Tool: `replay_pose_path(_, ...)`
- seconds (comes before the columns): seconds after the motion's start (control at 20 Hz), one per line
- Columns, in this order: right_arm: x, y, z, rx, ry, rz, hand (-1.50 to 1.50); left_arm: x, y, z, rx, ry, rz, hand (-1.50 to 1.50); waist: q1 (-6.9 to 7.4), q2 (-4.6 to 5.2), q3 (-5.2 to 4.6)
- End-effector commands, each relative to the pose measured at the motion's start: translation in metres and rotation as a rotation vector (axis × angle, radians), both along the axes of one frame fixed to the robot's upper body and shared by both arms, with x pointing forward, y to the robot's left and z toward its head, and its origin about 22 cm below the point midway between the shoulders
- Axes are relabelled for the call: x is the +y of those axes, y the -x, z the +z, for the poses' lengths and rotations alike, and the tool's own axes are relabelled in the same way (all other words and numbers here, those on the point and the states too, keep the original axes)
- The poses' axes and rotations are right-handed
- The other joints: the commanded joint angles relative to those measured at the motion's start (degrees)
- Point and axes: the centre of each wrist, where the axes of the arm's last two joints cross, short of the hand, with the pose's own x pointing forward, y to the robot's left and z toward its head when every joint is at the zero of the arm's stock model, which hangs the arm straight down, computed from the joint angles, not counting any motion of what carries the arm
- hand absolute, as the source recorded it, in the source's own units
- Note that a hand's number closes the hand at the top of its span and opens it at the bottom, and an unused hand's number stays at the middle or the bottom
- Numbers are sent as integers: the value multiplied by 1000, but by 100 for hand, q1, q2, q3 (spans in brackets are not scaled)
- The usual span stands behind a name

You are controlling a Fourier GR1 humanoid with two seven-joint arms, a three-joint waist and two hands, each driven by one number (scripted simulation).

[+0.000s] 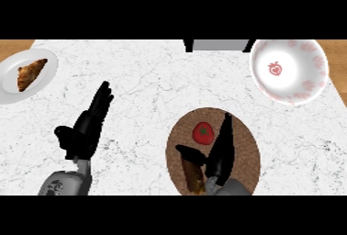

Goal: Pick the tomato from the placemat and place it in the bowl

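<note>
A red tomato (203, 132) with a green stem lies on the brown oval placemat (244, 151) at the lower middle of the counter. My right hand (218, 153) is over the placemat, open, its straight fingers running up along the tomato's right side and its thumb pointing left below the tomato. The tomato sits in the gap between thumb and fingers, with no finger curled round it. The white bowl (290, 69) with red fruit prints stands at the far right, well above the hand. At the lower left my left hand (86, 128) rests open, fingers up.
A white plate (10, 82) holding a brown croissant (31, 74) sits at the far left edge. A dark and grey appliance (217, 44) stands at the counter's back edge. Wooden surface shows at both top corners beyond the marble counter (149, 87).
</note>
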Motion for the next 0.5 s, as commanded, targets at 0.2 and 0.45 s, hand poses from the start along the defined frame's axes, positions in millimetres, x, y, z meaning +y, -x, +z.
replay_pose_path(0.2,5,1,-6,38,-38,16,-150,-16,8,-8,-8,13,9,0,-10,-1,0)
replay_pose_path(0.45,2,-7,-25,84,135,203,150,-3,-5,21,2,5,-3,0,19,-1,3)
